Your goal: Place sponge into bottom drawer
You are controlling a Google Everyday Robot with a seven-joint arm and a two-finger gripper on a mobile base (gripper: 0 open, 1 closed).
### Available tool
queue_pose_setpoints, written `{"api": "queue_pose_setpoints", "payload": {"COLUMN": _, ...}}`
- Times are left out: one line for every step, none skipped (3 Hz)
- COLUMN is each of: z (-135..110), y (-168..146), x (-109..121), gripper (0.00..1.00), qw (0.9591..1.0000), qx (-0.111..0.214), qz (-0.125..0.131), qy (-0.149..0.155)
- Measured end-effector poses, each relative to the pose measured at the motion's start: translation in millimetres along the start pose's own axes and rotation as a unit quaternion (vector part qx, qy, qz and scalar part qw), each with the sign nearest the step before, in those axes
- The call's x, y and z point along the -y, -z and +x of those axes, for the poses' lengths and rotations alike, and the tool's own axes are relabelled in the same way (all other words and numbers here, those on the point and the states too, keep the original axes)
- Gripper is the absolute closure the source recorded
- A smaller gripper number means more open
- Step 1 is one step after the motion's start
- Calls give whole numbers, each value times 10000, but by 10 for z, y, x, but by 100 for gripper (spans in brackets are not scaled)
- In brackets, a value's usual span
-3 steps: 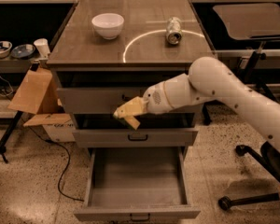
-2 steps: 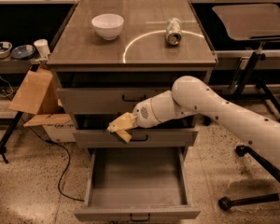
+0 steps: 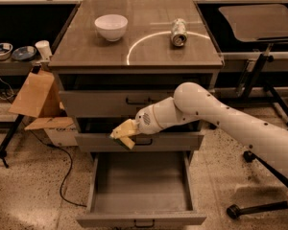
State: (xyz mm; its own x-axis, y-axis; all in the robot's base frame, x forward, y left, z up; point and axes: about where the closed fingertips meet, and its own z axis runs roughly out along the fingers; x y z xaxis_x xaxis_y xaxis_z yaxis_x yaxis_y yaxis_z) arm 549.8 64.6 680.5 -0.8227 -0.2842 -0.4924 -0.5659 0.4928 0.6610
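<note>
The bottom drawer [image 3: 140, 189] is pulled out wide, a shallow grey tray with nothing showing inside and a small dark handle on its front. My gripper [image 3: 124, 135] reaches in from the right on a white arm. It hangs in front of the middle drawer's face, above the back left part of the open tray. It is shut on the sponge [image 3: 121, 130], a pale yellow soft lump between the cream fingers, partly hidden by them. The sponge is in the air, clear of the tray floor.
A white bowl [image 3: 111, 26] and a can on its side [image 3: 178, 31] sit on the cabinet top. An open cardboard box [image 3: 34, 96] leans at the left, with a cable [image 3: 62, 176] on the floor. A chair base [image 3: 259, 207] stands at the right.
My gripper with the sponge has moved down and a little left, from the top drawer's level to the middle drawer's face. The drawer has stayed open.
</note>
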Motion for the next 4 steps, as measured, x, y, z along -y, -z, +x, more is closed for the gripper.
{"api": "queue_pose_setpoints", "payload": {"z": 262, "y": -374, "x": 465, "gripper": 100, "qw": 9982, "qx": 2, "qz": -115, "qy": -593}}
{"api": "queue_pose_setpoints", "payload": {"z": 647, "y": -898, "x": 1027, "gripper": 100, "qw": 9902, "qx": 9, "qz": -210, "qy": -1382}}
{"api": "queue_pose_setpoints", "payload": {"z": 1090, "y": -1598, "x": 1580, "gripper": 100, "qw": 9730, "qx": -20, "qz": -342, "qy": -2283}}
{"api": "queue_pose_setpoints", "payload": {"z": 1309, "y": -2004, "x": 1849, "gripper": 100, "qw": 9597, "qx": -17, "qz": -377, "qy": -2785}}
